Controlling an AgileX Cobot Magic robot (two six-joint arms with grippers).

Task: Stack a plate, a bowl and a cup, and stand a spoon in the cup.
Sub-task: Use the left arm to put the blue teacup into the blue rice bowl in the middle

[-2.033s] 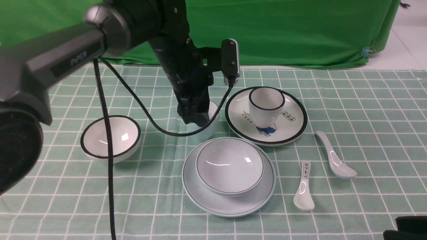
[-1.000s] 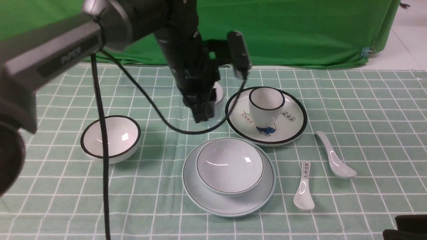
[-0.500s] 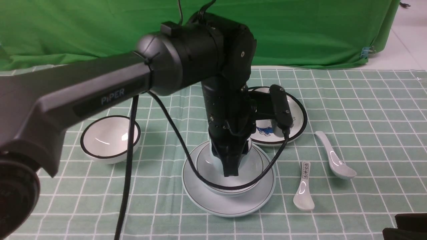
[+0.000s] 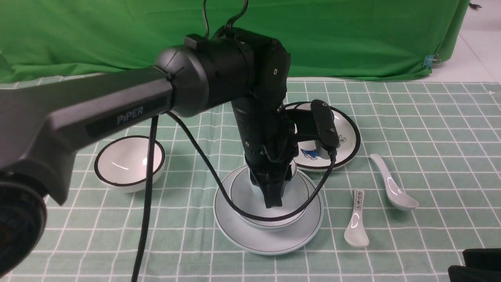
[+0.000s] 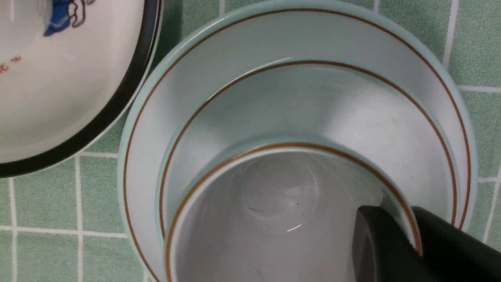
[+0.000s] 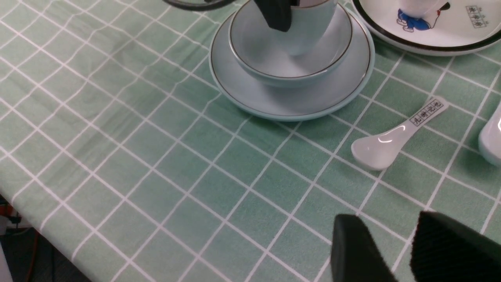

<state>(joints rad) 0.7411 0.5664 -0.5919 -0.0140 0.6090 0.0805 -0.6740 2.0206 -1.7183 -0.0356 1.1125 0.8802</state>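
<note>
left pincer [image 5: 411, 235]: mine, clenched on the cup [image 5: 274, 203], one finger inside the wall and one outside.
cup look: small, no handle, pale blue outside, plain white inside, thin brown rim line, a few faint dark specks on the bottom.
cup position: upright, down inside the bowl [image 5: 313, 102], about centred. Can't tell whether its base touches.
bowl: wide, shallow, pale blue-white with a thin dark rim line, sitting on the plate [image 5: 219, 51].
plate: same pale glaze and rim line, flat on the desk [image 4: 430, 117], just beside the black-rimmed printed plate [image 4: 344, 145].
spoon [image 4: 391, 184]: plain glossy white, lying on the desk to the right of the stack, with the printed spoon [image 4: 357, 219] between them.
right pincer [image 6: 395, 250]: released, fingers apart, nothing between them, raised near the desk's front edge.
</note>
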